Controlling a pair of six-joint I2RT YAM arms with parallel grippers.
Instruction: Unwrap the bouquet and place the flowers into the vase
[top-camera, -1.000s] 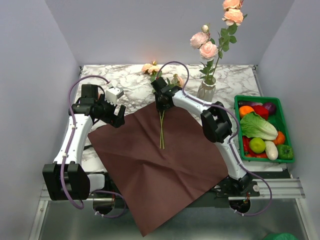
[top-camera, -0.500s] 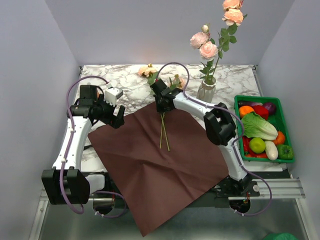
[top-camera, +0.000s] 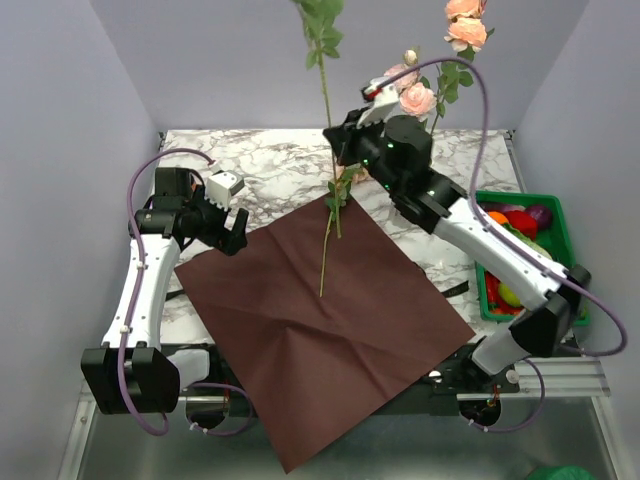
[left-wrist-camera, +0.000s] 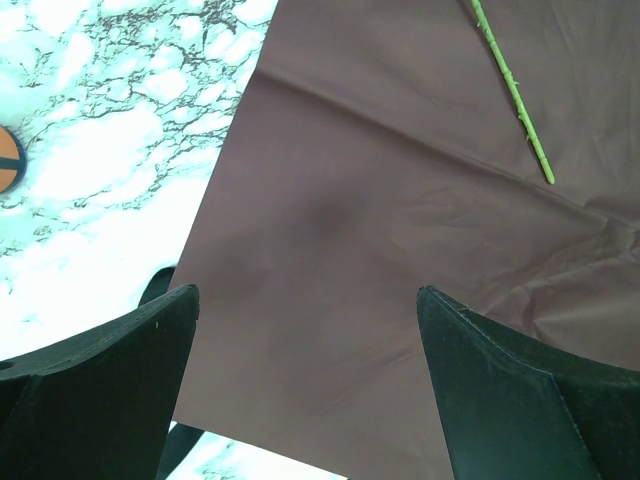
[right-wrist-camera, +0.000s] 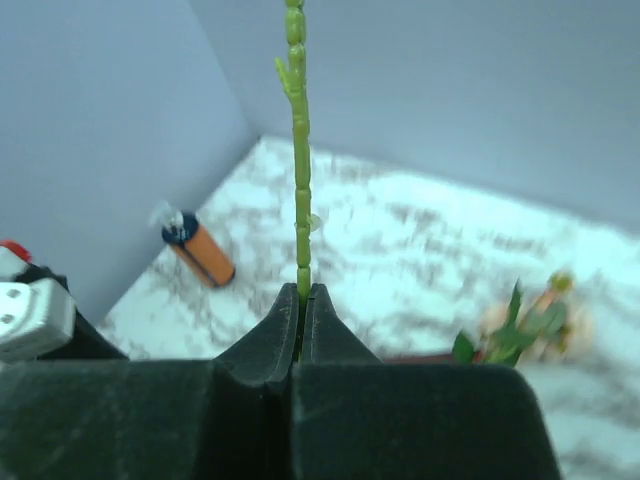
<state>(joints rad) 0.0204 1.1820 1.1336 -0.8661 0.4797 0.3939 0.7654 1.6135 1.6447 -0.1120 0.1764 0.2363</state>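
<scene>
My right gripper (top-camera: 342, 150) (right-wrist-camera: 303, 290) is raised above the table's far middle. It is shut on the thin green stem of one of the flowers (top-camera: 325, 100) (right-wrist-camera: 300, 200). That stem stands nearly upright, leaves at the top, its lower end (left-wrist-camera: 510, 90) over the dark red paper (top-camera: 310, 330). The paper lies spread flat. Another flower (right-wrist-camera: 545, 310) lies with its stem on the paper and its bloom on the marble beyond it. Pink blooms (top-camera: 418, 100) rise behind my right arm, which hides the vase. My left gripper (top-camera: 225, 235) (left-wrist-camera: 308, 295) hangs open over the paper's left corner, holding nothing.
A green basket (top-camera: 525, 196) of vegetables sits at the right edge, partly behind my right arm. An orange and black cylinder (right-wrist-camera: 198, 250) stands on the marble at the far left. Grey walls close in the table on three sides.
My right gripper has shut on a stem and lifted it from the paper to nearly upright, the arm swinging up and right. The left arm has not moved.
</scene>
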